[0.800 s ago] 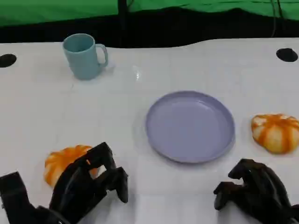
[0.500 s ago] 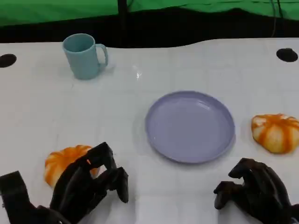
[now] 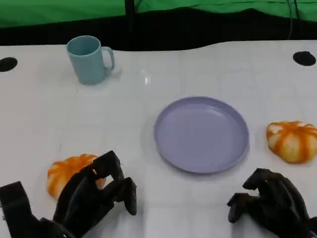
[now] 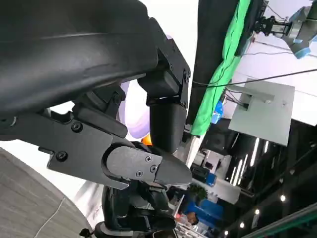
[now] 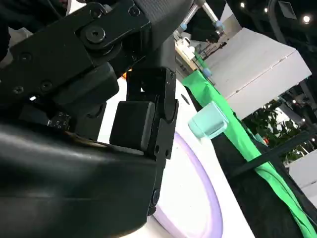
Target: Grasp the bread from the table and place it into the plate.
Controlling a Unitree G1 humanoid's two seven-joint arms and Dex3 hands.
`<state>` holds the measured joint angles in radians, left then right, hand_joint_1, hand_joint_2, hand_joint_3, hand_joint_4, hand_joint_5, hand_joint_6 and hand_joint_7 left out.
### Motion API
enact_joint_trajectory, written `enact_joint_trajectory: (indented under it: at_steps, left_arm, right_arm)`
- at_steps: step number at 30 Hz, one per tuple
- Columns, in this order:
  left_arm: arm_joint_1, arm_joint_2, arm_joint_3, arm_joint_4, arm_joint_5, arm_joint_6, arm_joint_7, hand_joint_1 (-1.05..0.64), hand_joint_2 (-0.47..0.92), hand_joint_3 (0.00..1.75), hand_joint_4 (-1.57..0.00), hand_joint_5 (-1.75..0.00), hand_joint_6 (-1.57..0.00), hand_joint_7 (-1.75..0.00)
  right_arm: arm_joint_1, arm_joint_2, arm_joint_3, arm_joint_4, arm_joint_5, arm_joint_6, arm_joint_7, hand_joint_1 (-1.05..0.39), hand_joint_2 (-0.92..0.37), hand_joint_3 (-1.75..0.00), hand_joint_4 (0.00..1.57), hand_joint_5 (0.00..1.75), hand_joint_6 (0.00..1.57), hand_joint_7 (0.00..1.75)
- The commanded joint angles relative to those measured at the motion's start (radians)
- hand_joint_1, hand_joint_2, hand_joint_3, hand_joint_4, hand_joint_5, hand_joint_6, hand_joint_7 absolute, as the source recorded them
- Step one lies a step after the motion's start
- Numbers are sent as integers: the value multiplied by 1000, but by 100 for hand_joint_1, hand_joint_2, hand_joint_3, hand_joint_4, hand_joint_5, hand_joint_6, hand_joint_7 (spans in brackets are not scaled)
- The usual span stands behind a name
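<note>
Two orange-and-white striped breads lie on the white table: one (image 3: 67, 171) at the front left, the other (image 3: 293, 141) at the right edge. The lilac plate (image 3: 201, 134) sits bare in the middle between them. My left hand (image 3: 91, 198) hovers just in front and to the right of the left bread, partly covering it, with loosely bent fingers apart and nothing in them. My right hand (image 3: 267, 203) hovers at the front right, short of the right bread, also holding nothing. The right wrist view shows the plate (image 5: 193, 198) beyond the bent fingers.
A light blue mug (image 3: 89, 59) stands at the back left, also seen as the mug (image 5: 208, 121) in the right wrist view. Two black round holes (image 3: 7, 63) (image 3: 303, 58) mark the table's far corners. A dark edge and green cloth bound the back.
</note>
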<state>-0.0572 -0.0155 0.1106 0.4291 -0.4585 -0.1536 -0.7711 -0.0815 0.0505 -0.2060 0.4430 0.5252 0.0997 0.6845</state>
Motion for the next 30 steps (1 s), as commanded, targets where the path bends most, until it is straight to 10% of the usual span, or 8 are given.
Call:
enact_joint_trajectory:
  at_steps: [1, 8, 15, 30]
  left_arm:
    - [21, 12, -2, -38, 48, -50, 38, -74, 92, 20, -79, -175, -59, -159]
    - [-8, 54, -1, -20, 77, -168, -15, -63, 92, 25, -53, -167, -63, -86]
    - [-2, 150, -47, -119, 200, -180, 37, -65, 92, 16, -48, -109, -62, -19]
    - [28, 418, -108, -438, 577, -88, 189, -63, 89, 3, -19, -63, -31, 0]
  right_arm:
    - [-3, -11, -8, -3, 8, 3, 2, -103, -72, 0, 157, 71, 157, 32]
    - [-2, -12, -6, -9, 6, 11, -4, -104, -72, 0, 157, 70, 157, 33]
    - [-4, -9, -3, -6, 0, 0, -5, -104, -73, -1, 157, 73, 157, 34]
    - [-7, -10, -5, -3, 3, 4, -1, -102, -72, -1, 157, 72, 157, 36]
